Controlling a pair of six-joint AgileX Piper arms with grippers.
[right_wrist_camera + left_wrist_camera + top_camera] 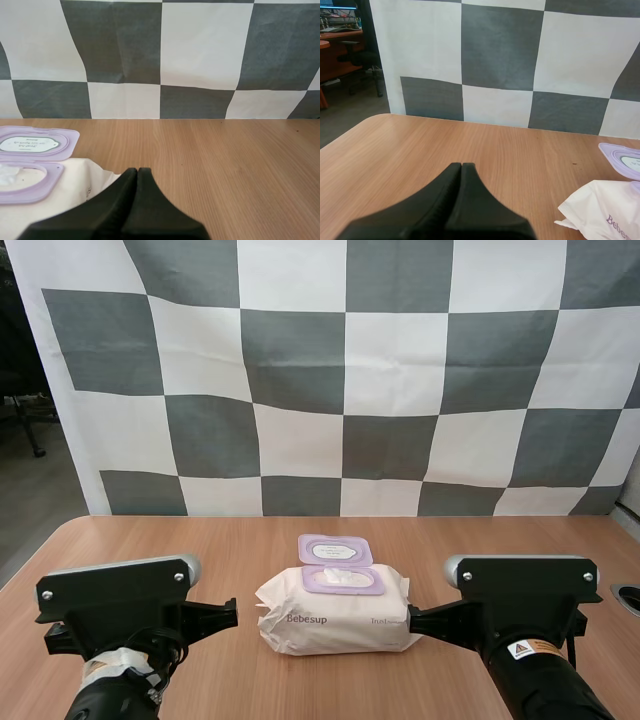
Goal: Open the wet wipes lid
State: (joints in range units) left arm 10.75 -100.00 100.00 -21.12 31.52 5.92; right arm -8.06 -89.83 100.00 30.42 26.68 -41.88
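A white pack of wet wipes (335, 612) lies in the middle of the table, between my two arms. Its purple lid (336, 550) is flipped back and stands at a slant behind the purple-rimmed opening (342, 580), where white wipe material shows. My left gripper (233, 613) is shut just left of the pack, apart from it. My right gripper (412, 618) is shut and sits at the pack's right end. In the left wrist view my left gripper (461, 165) is one dark wedge, the pack (602, 212) beside it. In the right wrist view my right gripper (137, 170) is shut next to the open lid (35, 143).
The wooden table (240, 540) stretches back to the backdrop. A round dark hole (628, 597) sits at the table's right edge.
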